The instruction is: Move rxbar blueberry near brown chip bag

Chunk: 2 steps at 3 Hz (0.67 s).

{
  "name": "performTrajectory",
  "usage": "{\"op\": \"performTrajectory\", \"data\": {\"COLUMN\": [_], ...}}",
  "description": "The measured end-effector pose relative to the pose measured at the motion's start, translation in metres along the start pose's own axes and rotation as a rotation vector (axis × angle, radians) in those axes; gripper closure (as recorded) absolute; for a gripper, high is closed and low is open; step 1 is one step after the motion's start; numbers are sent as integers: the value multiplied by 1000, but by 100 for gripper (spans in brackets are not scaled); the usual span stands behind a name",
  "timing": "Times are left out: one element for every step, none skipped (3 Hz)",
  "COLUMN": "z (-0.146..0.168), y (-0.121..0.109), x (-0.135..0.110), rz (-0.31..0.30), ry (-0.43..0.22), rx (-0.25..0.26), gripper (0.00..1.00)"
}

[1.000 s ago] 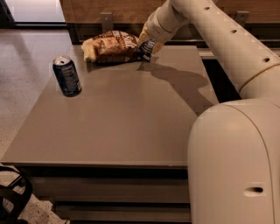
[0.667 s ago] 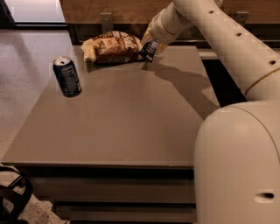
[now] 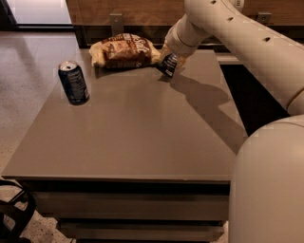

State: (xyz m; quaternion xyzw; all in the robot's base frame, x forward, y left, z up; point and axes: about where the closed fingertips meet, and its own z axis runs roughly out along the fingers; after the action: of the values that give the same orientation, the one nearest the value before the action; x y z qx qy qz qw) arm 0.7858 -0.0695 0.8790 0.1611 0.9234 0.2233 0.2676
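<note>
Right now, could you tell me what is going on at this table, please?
The robot's arm reaches across the table to its far side. Its tool is shut on the blue bar, holding it tilted and low over the surface, right beside the chip bag. The bar is not yet released. A can stands upright, well apart from them.

A blue soda can (image 3: 73, 82) stands upright at ten o'clock on the grey-brown desk (image 3: 142, 137), well apart from my hand (image 3: 170, 64), which hangs low at one o'clock. Pale floor (image 3: 28, 61) lies at nine o'clock, a wood panel (image 3: 142, 9) at twelve, and a black object (image 3: 14, 213) at seven.
</note>
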Motion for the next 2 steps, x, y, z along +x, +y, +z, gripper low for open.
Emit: {"op": "performTrajectory", "data": {"z": [3, 5], "y": [1, 0], "x": [-1, 1], "rz": [3, 1], "ry": [0, 4], "rx": [-6, -5], "gripper": [74, 50]}}
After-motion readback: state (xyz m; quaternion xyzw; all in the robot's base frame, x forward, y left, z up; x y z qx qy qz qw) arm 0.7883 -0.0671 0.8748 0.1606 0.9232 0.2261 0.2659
